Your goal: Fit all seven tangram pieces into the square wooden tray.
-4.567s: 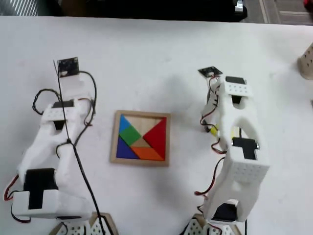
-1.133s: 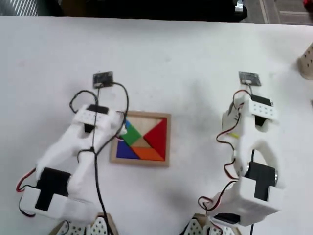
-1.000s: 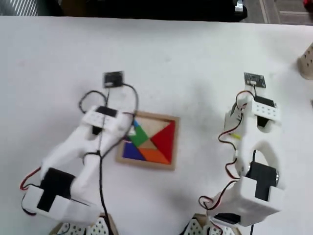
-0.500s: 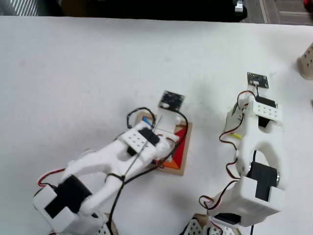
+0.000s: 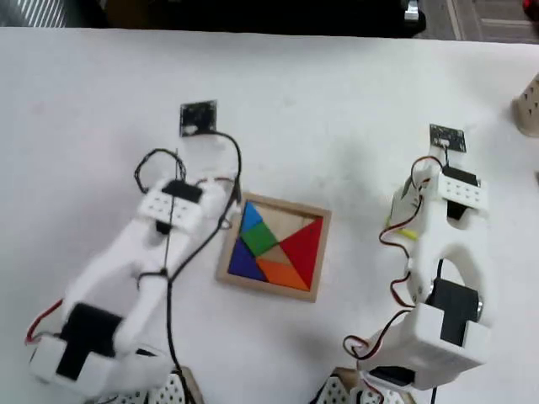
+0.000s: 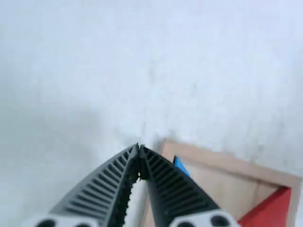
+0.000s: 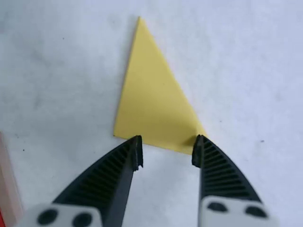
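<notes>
Hanging at the wooden tray's (image 5: 286, 207) corner, left gripper (image 6: 139, 163) is clenched empty; right gripper (image 7: 167, 150) gapes at the nearby yellow triangle's (image 7: 151, 99) edge.

Bright diffuse light; white table (image 5: 337, 93) evenly lit; faint soft shadow edging wooden tray (image 5: 282, 219).

White table (image 5: 337, 109), and the square wooden tray (image 5: 266, 289) sits slightly askew near its middle. A yellow triangle (image 7: 154, 94) lies flat on the bare surface, off the tray. Far right, a pale holed object (image 5: 529, 105) stands.
</notes>
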`<state>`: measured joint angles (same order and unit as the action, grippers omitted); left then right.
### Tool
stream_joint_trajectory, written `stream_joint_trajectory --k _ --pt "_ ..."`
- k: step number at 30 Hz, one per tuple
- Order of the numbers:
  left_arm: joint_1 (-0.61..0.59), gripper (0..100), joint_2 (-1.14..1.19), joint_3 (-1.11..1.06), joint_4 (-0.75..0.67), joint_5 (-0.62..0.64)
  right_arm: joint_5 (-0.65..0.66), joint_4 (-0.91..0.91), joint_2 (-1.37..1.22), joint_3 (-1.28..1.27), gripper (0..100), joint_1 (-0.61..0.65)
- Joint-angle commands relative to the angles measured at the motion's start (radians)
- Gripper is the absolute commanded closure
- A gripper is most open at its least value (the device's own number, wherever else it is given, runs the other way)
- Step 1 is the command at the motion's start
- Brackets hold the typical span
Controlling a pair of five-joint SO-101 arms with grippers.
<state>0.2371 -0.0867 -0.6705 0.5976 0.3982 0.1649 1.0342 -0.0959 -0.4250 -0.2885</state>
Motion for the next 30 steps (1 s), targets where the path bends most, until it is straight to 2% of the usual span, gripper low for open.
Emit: stream_joint_trajectory --k 1,5,11,14,18,23,26,30 --pt "-0.007 98 0.157 0.178 -0.114 0.008 -0.011 -0.010 0.038 0.005 82.5 -0.002" --pt "0.019 98 0.381 0.420 -0.109 0.008 -0.011 -0.012 0.036 0.005 82.5 -0.005" --pt "0.031 98 0.667 0.743 -0.014 -0.009 -0.005 -0.018 -0.016 0.040 82.5 -0.005" --pt "0.056 98 0.708 0.802 0.094 -0.109 -0.003 -0.010 -0.059 0.077 82.5 -0.007" --pt "0.101 98 0.654 0.798 0.232 -0.198 -0.003 0.024 -0.088 0.115 82.5 -0.007" --pt "0.111 98 0.510 0.710 0.265 -0.206 -0.003 0.022 -0.093 0.117 82.5 -0.007" --pt "0.117 98 0.403 0.589 0.210 -0.210 -0.002 0.022 -0.093 0.117 82.5 -0.007" --pt "0.176 98 0.277 0.330 0.021 -0.210 -0.002 0.022 -0.094 0.117 82.5 -0.007"
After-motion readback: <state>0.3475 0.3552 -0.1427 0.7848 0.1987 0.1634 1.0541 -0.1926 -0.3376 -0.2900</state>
